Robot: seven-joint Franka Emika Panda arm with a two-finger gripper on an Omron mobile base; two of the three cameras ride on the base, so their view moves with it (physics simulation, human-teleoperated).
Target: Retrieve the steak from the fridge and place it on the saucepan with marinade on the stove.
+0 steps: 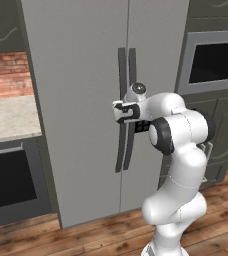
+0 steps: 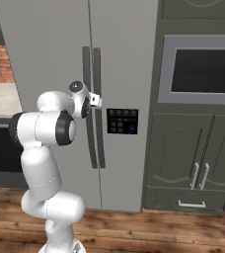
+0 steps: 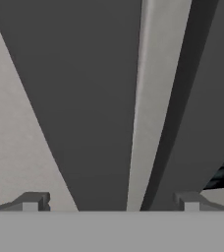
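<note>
Arm at the shut fridge (image 1: 81, 100), task barely begun

Jaws wide open, holding nothing, hand (image 1: 122, 111) at the two dark handles (image 2: 93, 106). Doors shut, so the steak is unseen, presumably inside; opening, fetching and carrying it to the saucepan all remain. Hand view shows fingertips (image 3: 33, 201) straddling a handle (image 3: 89, 98); right base view best shows the dispenser panel (image 2: 122, 121)

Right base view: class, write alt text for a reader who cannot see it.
A white robot arm reaches its open two-finger gripper to the long dark curved handles of a tall light-grey two-door fridge, both doors shut. A built-in wall oven with dark window stands beside the fridge.
</note>
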